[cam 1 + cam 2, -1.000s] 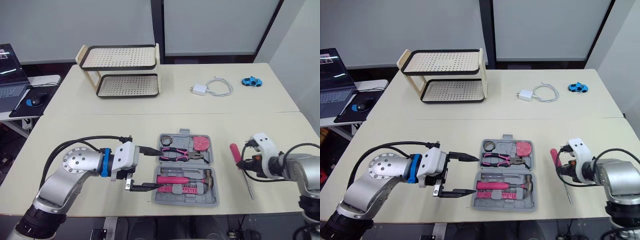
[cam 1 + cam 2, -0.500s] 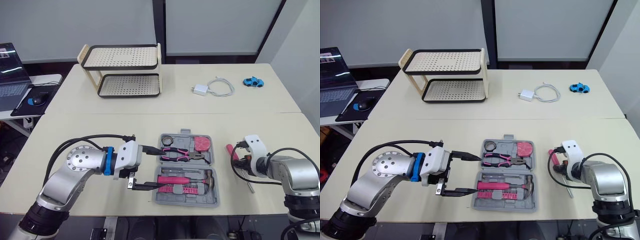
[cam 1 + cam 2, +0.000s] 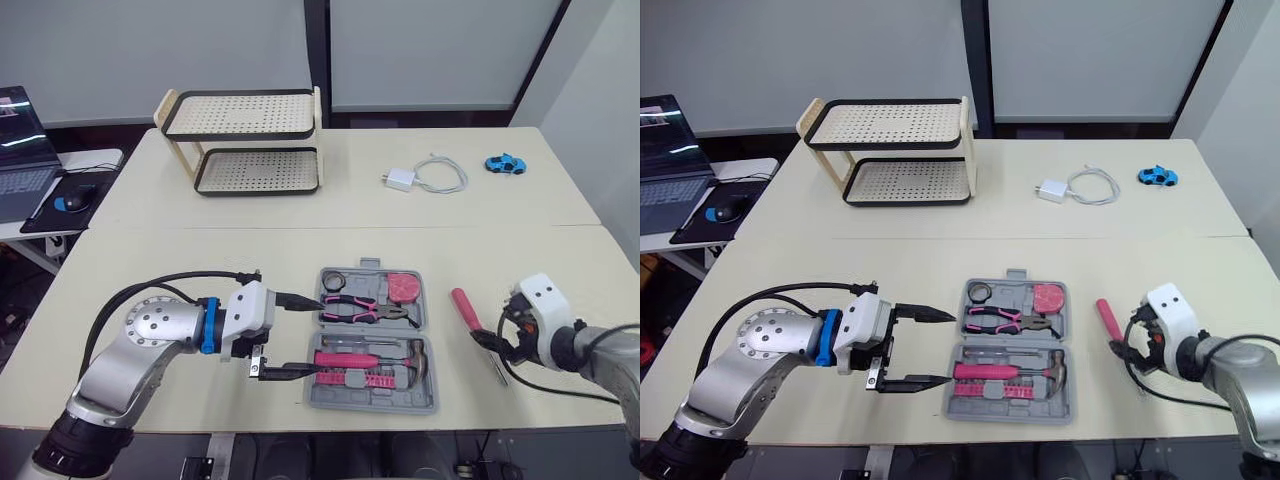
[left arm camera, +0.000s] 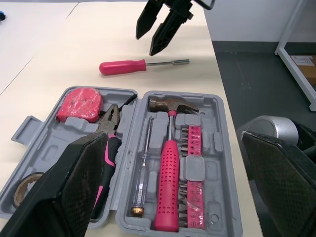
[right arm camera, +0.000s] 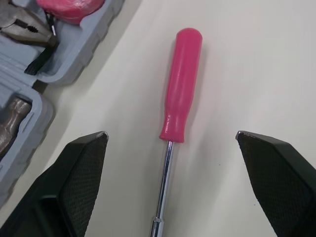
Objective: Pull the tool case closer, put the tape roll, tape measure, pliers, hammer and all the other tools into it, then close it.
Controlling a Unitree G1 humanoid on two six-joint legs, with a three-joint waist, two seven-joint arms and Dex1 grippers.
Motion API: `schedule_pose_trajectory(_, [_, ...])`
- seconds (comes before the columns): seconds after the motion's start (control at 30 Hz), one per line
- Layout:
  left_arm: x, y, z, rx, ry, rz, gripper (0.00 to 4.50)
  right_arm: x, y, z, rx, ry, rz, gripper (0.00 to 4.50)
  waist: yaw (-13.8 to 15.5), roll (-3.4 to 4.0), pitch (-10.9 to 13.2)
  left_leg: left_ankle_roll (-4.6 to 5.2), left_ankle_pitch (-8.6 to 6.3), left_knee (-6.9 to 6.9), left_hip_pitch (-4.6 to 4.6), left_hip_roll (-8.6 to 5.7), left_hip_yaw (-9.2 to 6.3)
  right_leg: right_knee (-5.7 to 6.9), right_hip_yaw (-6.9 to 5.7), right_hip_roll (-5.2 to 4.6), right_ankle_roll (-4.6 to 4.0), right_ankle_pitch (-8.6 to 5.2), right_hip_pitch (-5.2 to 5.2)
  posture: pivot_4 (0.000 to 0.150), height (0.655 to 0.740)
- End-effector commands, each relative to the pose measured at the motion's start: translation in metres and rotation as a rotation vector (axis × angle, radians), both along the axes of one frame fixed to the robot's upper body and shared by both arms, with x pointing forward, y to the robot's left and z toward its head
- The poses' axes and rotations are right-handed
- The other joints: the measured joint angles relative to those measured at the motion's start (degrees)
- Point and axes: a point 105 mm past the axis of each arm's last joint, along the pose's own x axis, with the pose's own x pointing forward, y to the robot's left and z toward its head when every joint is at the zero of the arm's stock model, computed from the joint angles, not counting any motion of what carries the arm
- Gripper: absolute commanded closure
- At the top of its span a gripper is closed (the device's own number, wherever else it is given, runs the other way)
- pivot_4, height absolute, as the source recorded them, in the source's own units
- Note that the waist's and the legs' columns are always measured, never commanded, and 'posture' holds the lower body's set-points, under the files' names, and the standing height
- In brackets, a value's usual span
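1. The right gripper [image 5: 170, 135] hovers low over the table [image 3: 250, 250], to the right of the tool case [image 4: 219, 148], its two black fingers spread wide and holding nothing.
2. A pink-handled screwdriver [image 5: 181, 84] lies flat on the table between those fingers, touched by neither, just beside the case's right edge and outside it.
3. The left gripper [image 3: 315, 335] is also spread and empty. Its fingers reach over the case's left edge, one tip by the pliers' handles and the other by the end of the hammer's handle. They touch nothing.
4. The grey case lies open at the table's near edge.
5. One half of it holds the tape roll [image 3: 333, 278], the pink-handled pliers [image 3: 365, 308] and the pink tape measure [image 3: 403, 287].
6. The other half holds a thin screwdriver [image 4: 143, 168], the hammer [image 3: 370, 358] and a row of bits in pink holders [image 4: 193, 163]. No lettering on any of them is large enough to read.
7. Farther back stand a two-shelf rack [image 3: 238, 136], a white charger with its coiled cable [image 3: 398, 179] and a blue toy car [image 3: 504, 163].
8. A laptop [image 3: 15, 120] and a mouse [image 3: 75, 200] sit on a side desk to the left.
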Motion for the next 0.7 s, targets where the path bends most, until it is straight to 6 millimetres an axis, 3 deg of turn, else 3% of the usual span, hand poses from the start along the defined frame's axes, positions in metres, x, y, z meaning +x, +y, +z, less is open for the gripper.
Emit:
schedule_pose_trajectory(0.03, [-0.001, 0.000, 0.006, -0.005, -0.039, -0.002, 0.00, 0.001, -0.001, 0.006, -0.041, -0.119, 0.012, 0.04, 0.0, 0.01, 0.0, 0.00, 0.00, 0.01, 0.01, 0.01, -0.01, 0.00, -0.01, 0.01, 0.00, 0.00, 0.01, 0.150, 0.7400])
schedule_pose_trajectory(0.33, [0.000, -0.002, 0.007, -0.008, -0.041, -0.019, 0.00, 0.005, 0.008, -0.023, -0.027, -0.139, -0.054, 0.04, 0.0, 0.00, 0.0, -0.01, 0.00, -0.01, 0.02, 0.04, -0.04, 0.01, 0.00, 0.01, 0.00, 0.00, 0.01, 0.150, 0.7400])
schedule_pose_trajectory(0.7, [0.001, -0.003, 0.007, -0.001, -0.051, -0.032, 0.00, 0.015, 0.009, -0.043, -0.021, -0.174, -0.126, 0.04, 0.0, 0.01, 0.0, -0.01, 0.01, -0.01, 0.02, 0.02, -0.02, 0.01, 0.03, 0.01, 0.00, 0.00, 0.00, 0.150, 0.7400])
